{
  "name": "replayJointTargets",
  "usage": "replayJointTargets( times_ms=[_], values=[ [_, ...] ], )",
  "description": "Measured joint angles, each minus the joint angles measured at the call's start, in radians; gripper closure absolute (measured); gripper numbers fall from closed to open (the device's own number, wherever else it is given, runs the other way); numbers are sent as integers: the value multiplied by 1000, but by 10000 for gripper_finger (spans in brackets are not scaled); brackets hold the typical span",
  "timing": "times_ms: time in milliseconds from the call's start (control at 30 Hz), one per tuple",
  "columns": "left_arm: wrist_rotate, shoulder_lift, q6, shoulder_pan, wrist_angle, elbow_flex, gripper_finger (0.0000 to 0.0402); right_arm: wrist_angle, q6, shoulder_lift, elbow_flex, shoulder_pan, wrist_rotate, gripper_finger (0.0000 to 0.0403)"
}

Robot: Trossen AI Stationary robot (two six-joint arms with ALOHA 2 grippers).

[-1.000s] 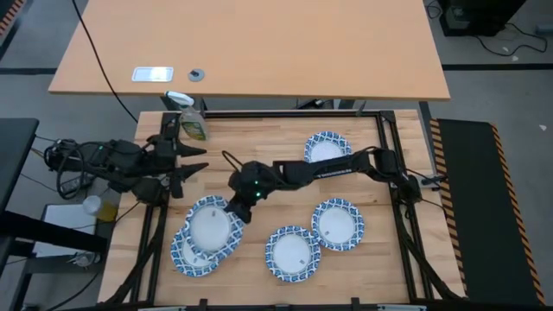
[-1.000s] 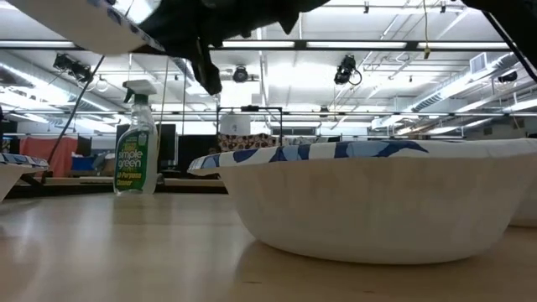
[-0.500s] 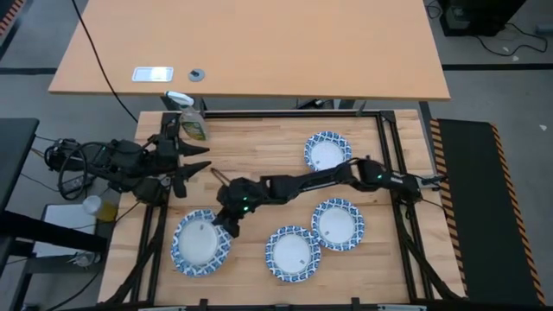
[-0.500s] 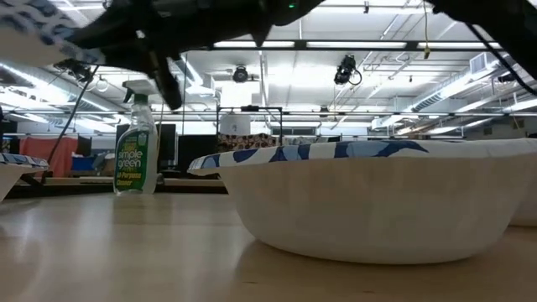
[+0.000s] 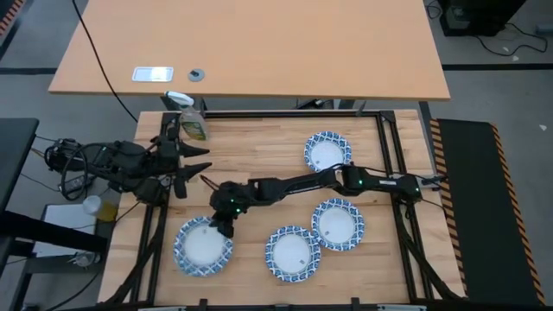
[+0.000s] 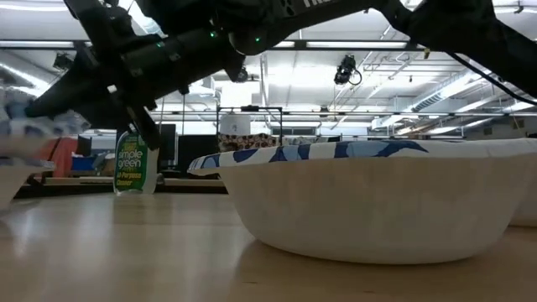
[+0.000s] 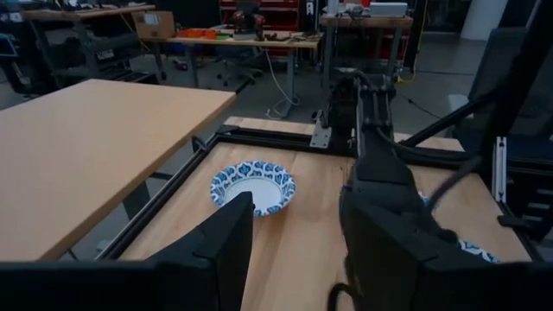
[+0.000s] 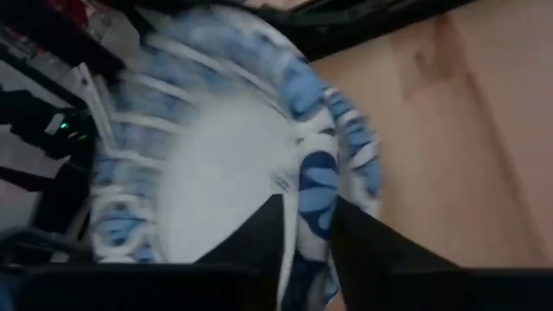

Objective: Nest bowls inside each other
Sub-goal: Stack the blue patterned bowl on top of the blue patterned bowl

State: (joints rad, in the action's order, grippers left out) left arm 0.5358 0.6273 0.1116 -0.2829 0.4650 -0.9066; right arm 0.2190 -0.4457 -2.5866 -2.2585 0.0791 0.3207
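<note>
R gripper [image 5: 221, 226], lower-left of frame, fingers barely parted astride rim of stacked bowl [image 5: 203, 246], which looks seated; best open wider & lift straight up w/o dragging stack; L gripper [image 5: 192, 161] idle, open.

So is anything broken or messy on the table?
Nothing looks broken or spilled. The bowls lie flat: a stack at front left, where the right gripper sits at its rim, and three single ones. The spray bottle stands in the back left corner.
</note>
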Motion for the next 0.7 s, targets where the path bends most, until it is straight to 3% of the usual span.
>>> replayJointTargets(
  times_ms=[233,367,533,700],
  values=[
    [0,1,0,0,6,0,221,-56,23,9,-1,-13,18,191],
    [0,1,-1,0,30,0,221,-58,46,37,-2,-22,83,143],
    [1,0,-14,0,49,0,221,29,30,47,-2,-32,184,123],
    [0,2,-53,0,28,1,221,89,37,24,0,-29,172,130]
  ],
)
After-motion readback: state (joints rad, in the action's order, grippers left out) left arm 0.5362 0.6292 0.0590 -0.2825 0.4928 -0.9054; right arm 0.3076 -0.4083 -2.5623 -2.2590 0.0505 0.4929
